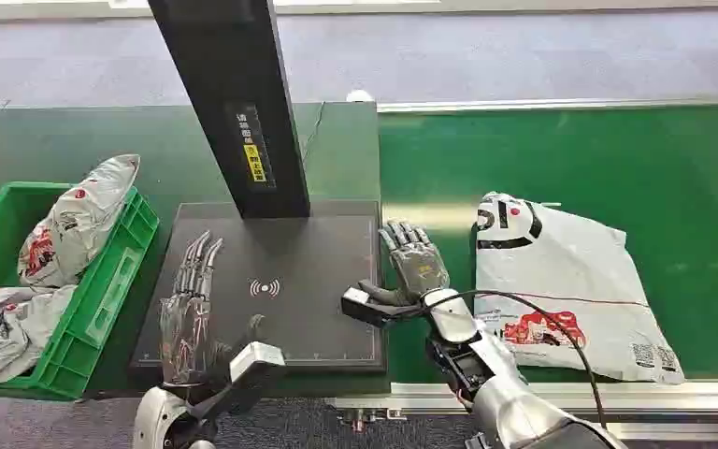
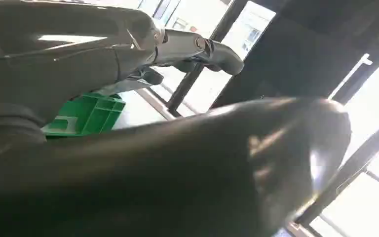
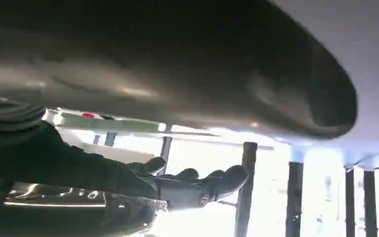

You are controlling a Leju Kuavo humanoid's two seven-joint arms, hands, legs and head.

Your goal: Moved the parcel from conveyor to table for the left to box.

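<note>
Tilted upward with my fingers point(image 1: 198, 262) stretched out and a little apart, my left hand point(image 1: 187, 313) hovers above the black scanner pad point(image 1: 318, 281) and holds nothing. My right hand point(image 1: 414, 265) is also spread and has hold of nothing, hovering over the seam between the pad and the green conveyor point(image 1: 617, 159), its thumb pointing toward the pad. The parcel point(image 1: 566, 281), a grey-white plastic bag with red and black print, lies flat on the conveyor just beside my right hand, not touched by it. A black post point(image 1: 234, 103) rises from the back edge of the pad. The pad sits on the dark green counter point(image 1: 65, 140), and to the left of my left hand stands a green box point(image 1: 112, 271) with several similar grey bags point(image 1: 75, 224) inside.
</note>
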